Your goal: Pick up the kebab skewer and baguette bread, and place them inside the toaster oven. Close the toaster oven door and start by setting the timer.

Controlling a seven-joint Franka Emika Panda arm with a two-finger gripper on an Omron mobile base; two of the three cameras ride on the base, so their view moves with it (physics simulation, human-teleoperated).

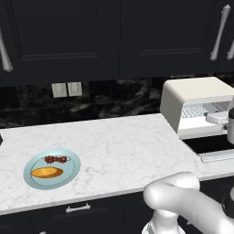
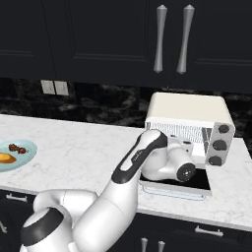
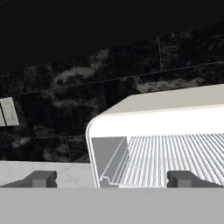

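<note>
Cream toaster oven [image 3: 166, 105] right of frame, door down | our gripper [image 3: 111, 178] spread, holding nothing | skewer [image 1: 55, 159], baguette [image 1: 47, 172] on plate [image 1: 32, 181] lower left

I see a matt cream oven [image 2: 187, 109] with a ribbed metal rack [image 3: 175, 157], a white veined marble counter [image 1: 123, 141], a glossy black stone backsplash [image 3: 87, 87] and a smooth pale-blue plate [image 1: 68, 176].

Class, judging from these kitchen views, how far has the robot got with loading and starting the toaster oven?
Done: toaster oven door lies open. In hand: nothing; open gripper faces the toaster oven. Left: kebab skewer and baguette bread sit on the plate; loading, closing, timer.
</note>
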